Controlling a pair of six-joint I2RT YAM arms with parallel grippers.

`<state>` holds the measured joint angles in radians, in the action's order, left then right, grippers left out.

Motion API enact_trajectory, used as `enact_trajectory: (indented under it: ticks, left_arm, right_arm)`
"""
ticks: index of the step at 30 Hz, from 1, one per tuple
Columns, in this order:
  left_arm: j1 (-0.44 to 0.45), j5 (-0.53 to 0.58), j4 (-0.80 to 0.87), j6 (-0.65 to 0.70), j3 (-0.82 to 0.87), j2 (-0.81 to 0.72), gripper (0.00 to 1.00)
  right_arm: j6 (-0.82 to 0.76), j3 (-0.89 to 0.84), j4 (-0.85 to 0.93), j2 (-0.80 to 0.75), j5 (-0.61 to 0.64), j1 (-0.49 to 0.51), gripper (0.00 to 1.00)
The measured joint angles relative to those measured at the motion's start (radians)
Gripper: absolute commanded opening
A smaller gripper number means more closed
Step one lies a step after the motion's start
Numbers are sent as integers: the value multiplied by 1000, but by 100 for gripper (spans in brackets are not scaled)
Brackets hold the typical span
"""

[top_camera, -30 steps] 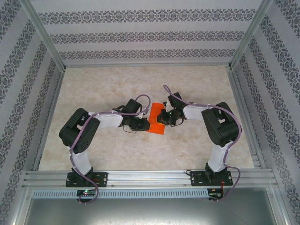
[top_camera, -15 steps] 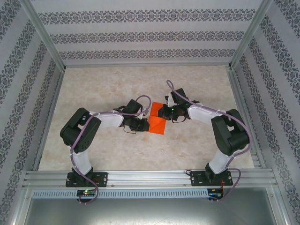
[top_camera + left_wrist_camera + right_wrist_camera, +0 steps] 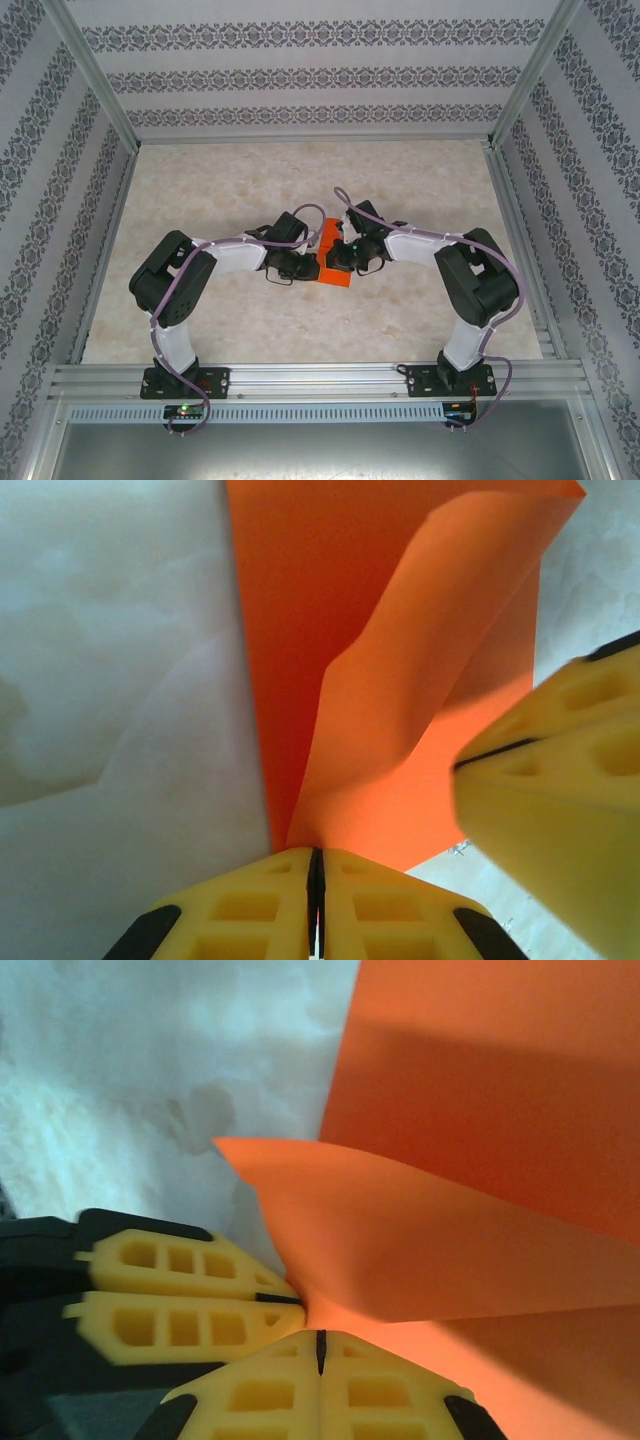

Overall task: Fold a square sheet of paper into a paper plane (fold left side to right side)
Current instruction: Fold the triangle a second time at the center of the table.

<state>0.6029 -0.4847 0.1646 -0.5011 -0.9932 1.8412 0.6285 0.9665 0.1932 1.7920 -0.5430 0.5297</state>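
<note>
Orange square sheet of paper (image 3: 300, 600) | left pincer (image 3: 315, 856) part open at its flap | right pincer (image 3: 320, 1339) closed, apparently pinching it

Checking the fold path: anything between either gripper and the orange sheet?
Nothing visible stands between. The left gripper is part open at the lifted flap of the orange sheet; the right gripper, shut, has its tips against the same flap beside it.

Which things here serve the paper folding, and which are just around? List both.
For the job: square sheet of paper; left gripper, part open, at the sheet; right gripper, shut, at the sheet.
Just there: table; patterned walls; metal frame rail.
</note>
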Motion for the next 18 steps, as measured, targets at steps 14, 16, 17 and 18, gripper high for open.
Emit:
enact_trajectory:
  ticks: [14,16,17,18]
  left_arm:
    - [0,0,2,0,-1,0,12]
    - [0,0,3,0,-2,0,12]
    - [0,0,4,0,-2,0,13]
    - [0,0,4,0,-2,0,12]
  right_arm:
    - [0,22,5,55,0,3,0]
    - [0,22,11,53,1,3,0]
    - [0,22,16,49,2,3,0]
    - [0,22,20,45,2,3,0]
